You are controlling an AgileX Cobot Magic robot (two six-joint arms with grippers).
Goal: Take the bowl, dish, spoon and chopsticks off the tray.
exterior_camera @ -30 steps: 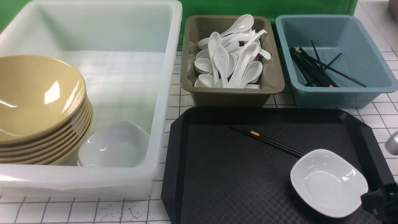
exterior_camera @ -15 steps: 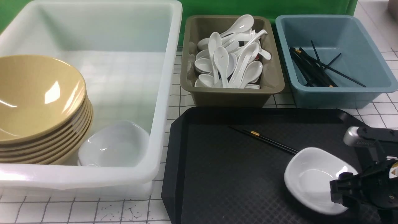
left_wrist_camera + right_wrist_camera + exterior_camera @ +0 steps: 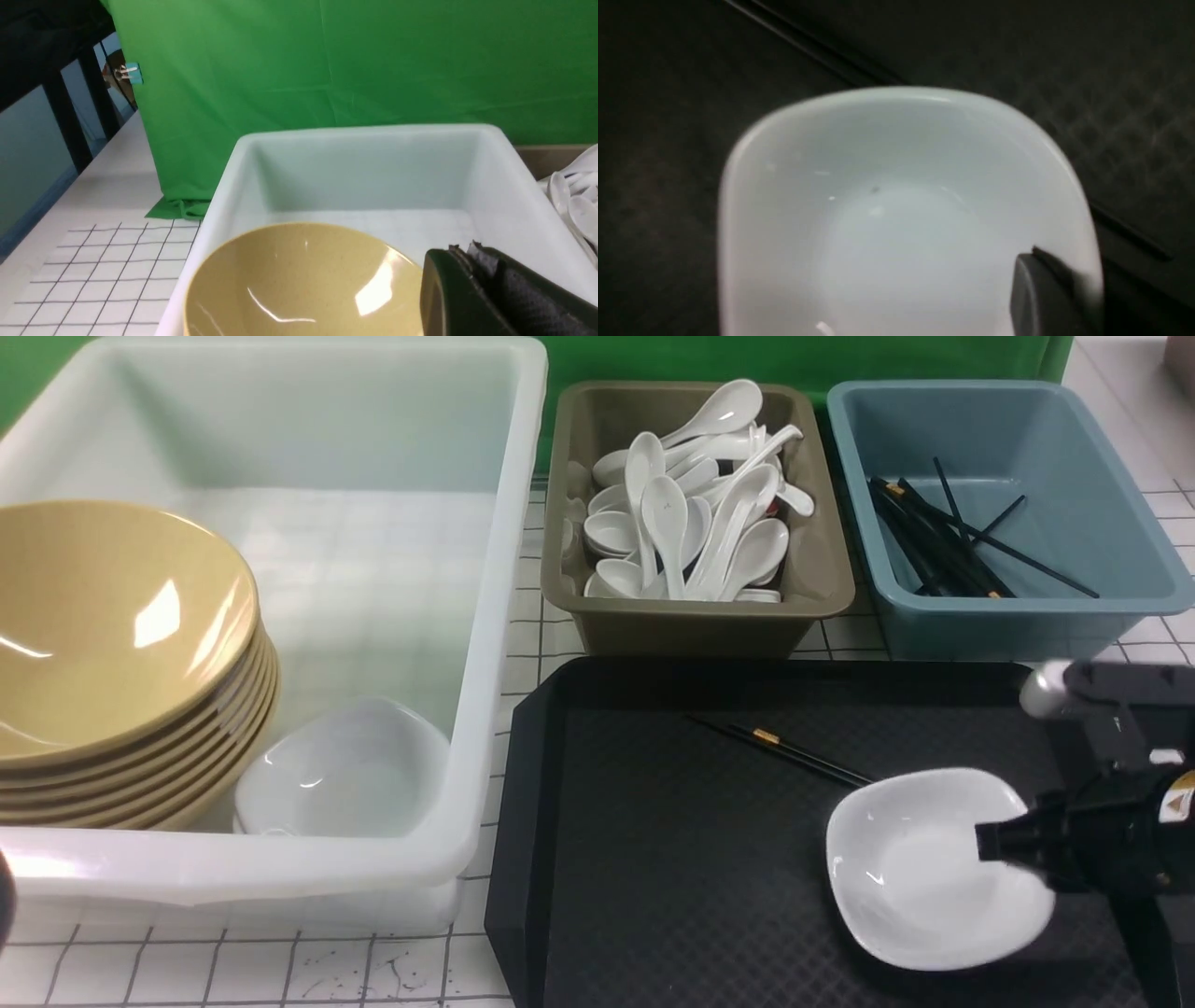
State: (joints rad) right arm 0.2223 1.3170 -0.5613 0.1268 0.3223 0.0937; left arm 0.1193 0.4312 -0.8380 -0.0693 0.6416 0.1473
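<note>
The white dish [image 3: 920, 868] rests on the black tray [image 3: 672, 859], at its front right. My right gripper [image 3: 1008, 845] is closing on the dish's right rim; in the right wrist view one finger [image 3: 1041, 289] lies inside the dish [image 3: 896, 210]. The black chopsticks [image 3: 794, 758] lie on the tray behind the dish, their near end hidden by it. No bowl or spoon is on the tray. My left gripper [image 3: 462, 252] is shut and empty above the top yellow bowl [image 3: 299, 284] of the stack [image 3: 103, 625].
A big white tub [image 3: 504, 616] at the left holds the bowl stack and a white dish [image 3: 345, 770]. Behind the tray stand a grey-brown tub [image 3: 700, 625] with several white spoons and a blue tub [image 3: 1018, 625] with several black chopsticks.
My right gripper came in from the right edge and is closing on the dish's rim. The dish has shifted left. The chopsticks have not moved.
</note>
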